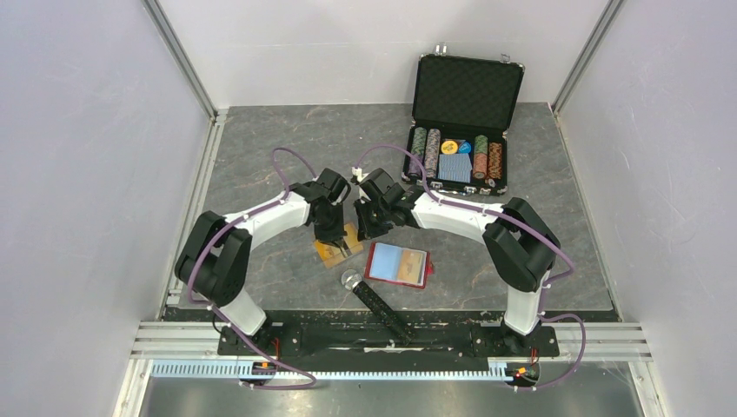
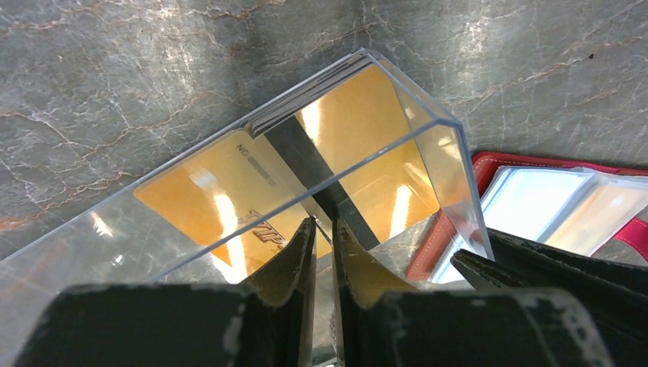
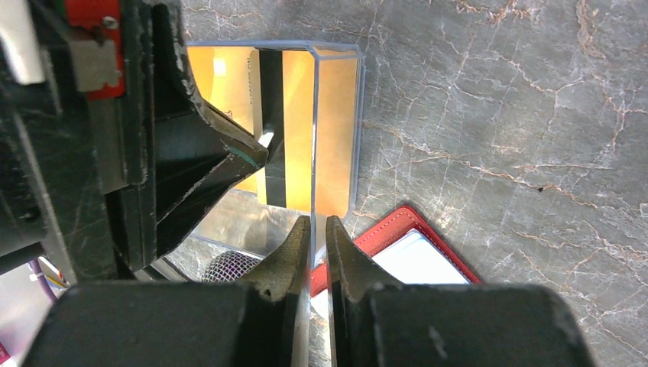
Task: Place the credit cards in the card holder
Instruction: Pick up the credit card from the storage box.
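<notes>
The right gripper point(image 3: 312, 223) clamps the clear plastic case point(image 3: 336, 130) by its wall. The narrow left gripper point(image 2: 324, 223), grip unclear, crowds the gold-and-black credit cards point(image 2: 206, 191) inside, beside the red leather card holder point(image 1: 399, 264).

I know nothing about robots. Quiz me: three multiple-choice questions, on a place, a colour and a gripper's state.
1. The red card holder lies: A) on the table beside the clear case; B) inside it; C) in a gripper.
2. The cards in the clear case are: A) green; B) white; C) gold, black-striped.
3. The right gripper is: A) wide open; B) pinching the clear case's wall; C) holding a card.
Answers: 1A, it lies next to the case; 2C, seen through the wall; 3B, the wall runs between its fingers.
</notes>
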`<state>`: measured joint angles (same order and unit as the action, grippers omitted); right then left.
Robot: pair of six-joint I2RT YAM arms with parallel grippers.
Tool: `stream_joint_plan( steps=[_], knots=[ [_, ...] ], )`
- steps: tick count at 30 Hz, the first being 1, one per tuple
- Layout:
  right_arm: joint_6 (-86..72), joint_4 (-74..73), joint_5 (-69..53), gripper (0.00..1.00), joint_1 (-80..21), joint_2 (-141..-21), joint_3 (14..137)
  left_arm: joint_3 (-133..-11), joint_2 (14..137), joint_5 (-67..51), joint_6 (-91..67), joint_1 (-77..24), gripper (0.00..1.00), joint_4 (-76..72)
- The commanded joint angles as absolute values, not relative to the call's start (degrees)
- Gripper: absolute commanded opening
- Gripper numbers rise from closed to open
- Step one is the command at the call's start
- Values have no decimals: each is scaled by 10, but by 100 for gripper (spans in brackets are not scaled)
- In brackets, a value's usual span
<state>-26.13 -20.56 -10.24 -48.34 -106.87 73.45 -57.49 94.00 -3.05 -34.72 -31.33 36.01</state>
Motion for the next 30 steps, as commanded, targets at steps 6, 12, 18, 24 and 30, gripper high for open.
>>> stream_joint_plan(
  steps=[6, 12, 18, 24, 30],
  knots=[
    [-266, -201, -135, 4, -492, -1060, 723, -616, 893, -45, -366, -318, 19, 328],
    [-266, -201, -134, 4, -491, -1061, 723, -616, 895, -51, -374, -318, 33, 326],
    [-266, -202, -132, 4, -490, -1057, 723, -598, 881, -55, -399, -318, 34, 294],
    [-266, -202, -133, 4, -491, -1057, 725, -584, 857, -45, -411, -318, 32, 269],
    [-265, -203, -131, 4, -491, -1057, 724, -589, 894, -49, -407, -318, 31, 287]
  ],
)
